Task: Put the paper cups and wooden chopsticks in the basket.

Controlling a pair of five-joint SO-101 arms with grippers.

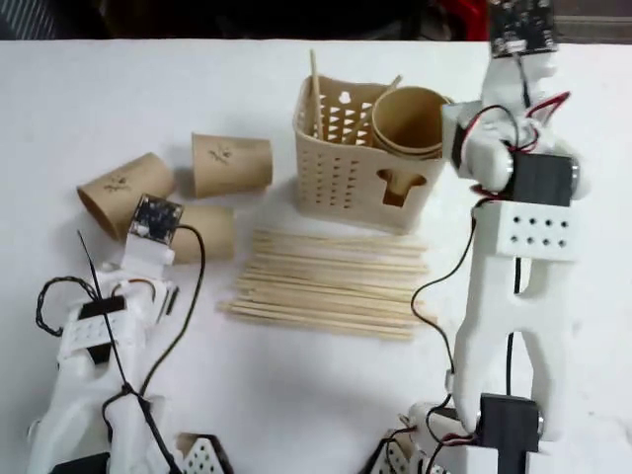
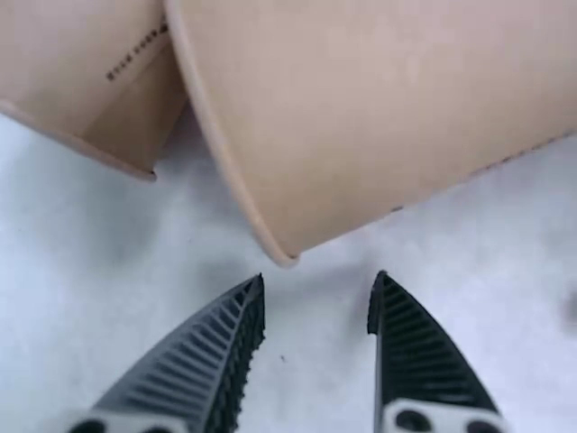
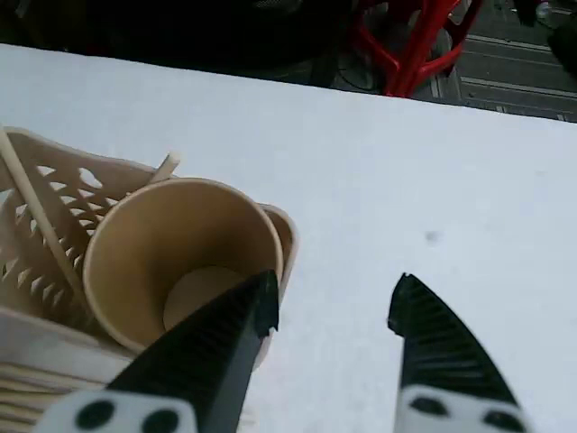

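TWO ARMS AT WORK: My left arm (image 1: pixel 99 336) lies low at the near left corner of the tabletop (image 1: pixel 296 395). Its end effector (image 2: pixel 317 289) is released, jaws apart, just short of the rim of the near cup (image 2: pixel 361 117), which lies on its side. A second cup (image 2: pixel 81 81) lies just beside it, and a third cup (image 1: pixel 232 163) rests on its side closer to the basket (image 1: pixel 341 178).

My right arm (image 1: pixel 513 267) stretches up the right side of the tabletop and bends over at the wrist beside the basket. Its end effector (image 3: pixel 334 302) is also released. One finger (image 3: pixel 225 343) hangs over the rim of the nested cups (image 3: pixel 180 262), and the other is over bare tabletop.

The nested cups stand upright in the basket's right corner, one inside another. Leaning chopsticks (image 3: pixel 36 216) poke up from the basket behind them. The chopstick pile (image 1: pixel 331 281) lies flat on the tabletop just in front of the basket, between my two arms.
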